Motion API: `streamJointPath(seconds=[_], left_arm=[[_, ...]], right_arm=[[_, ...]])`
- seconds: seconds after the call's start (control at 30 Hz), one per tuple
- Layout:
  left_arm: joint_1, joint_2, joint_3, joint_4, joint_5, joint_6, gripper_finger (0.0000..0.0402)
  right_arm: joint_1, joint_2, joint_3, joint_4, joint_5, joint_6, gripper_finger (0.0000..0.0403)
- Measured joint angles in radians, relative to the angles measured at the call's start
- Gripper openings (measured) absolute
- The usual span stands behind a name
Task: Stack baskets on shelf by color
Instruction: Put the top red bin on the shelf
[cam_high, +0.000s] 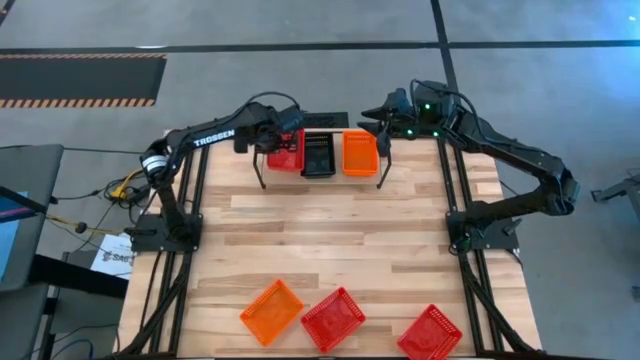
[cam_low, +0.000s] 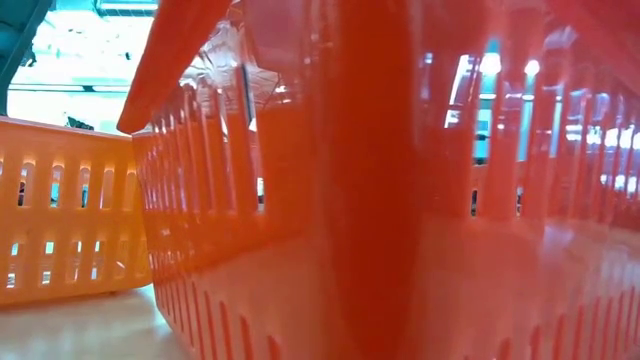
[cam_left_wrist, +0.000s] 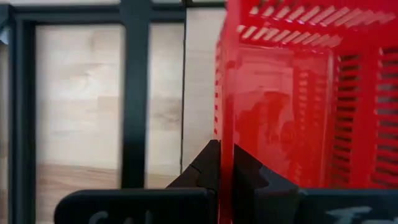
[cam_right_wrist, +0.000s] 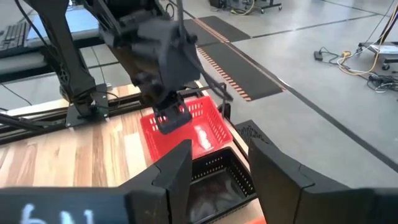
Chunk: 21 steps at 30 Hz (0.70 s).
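Observation:
The shelf (cam_high: 262, 165) stands at the table's far edge. On it a black basket (cam_high: 318, 155) is in the middle and an orange basket (cam_high: 360, 152) is at the right. My left gripper (cam_high: 283, 140) is over the shelf's left end, shut on a red basket (cam_high: 287, 155) beside the black basket (cam_right_wrist: 217, 174). My right gripper (cam_high: 383, 128) hovers open just right of the orange basket, touching nothing. An orange basket (cam_high: 271, 310) and two red baskets (cam_high: 333, 320) (cam_high: 430, 333) lie near the table's near edge. My left gripper (cam_left_wrist: 225, 152) pinches one side wall of the red basket at its rim (cam_left_wrist: 224, 124), one finger inside the basket and one outside. The fingers (cam_right_wrist: 171, 118) come from above, slanting in from the table's left. Whether the basket's base rests on the shelf cannot be told.
The shelf's black wire upright (cam_left_wrist: 134, 93) stands close to the held basket. The middle of the wooden tabletop (cam_high: 330, 235) lies between the shelf and the near baskets. In the low view an orange basket (cam_low: 60, 210) and another basket wall (cam_low: 380, 200) block the sight.

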<state>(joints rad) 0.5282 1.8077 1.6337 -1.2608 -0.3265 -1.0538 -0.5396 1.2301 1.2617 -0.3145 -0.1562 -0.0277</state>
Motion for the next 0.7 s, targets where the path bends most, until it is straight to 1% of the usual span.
streamJointPath(seconds=[0.27,0.37,0.7], left_arm=[[0.002,0.074,0.0,0.003,0.031,0.037,0.0],[0.004,0.078,0.0,0.004,0.046,0.046,0.0],[0.008,0.078,0.0,0.015,0.026,0.074,0.0]], right_arm=[[0.0,0.0,0.0,-0.001,0.0,-0.007,0.0177],[0.0,0.0,0.0,-0.004,0.0,-0.007,0.0177],[0.0,0.0,0.0,-0.023,0.0,-0.011,0.0172]])
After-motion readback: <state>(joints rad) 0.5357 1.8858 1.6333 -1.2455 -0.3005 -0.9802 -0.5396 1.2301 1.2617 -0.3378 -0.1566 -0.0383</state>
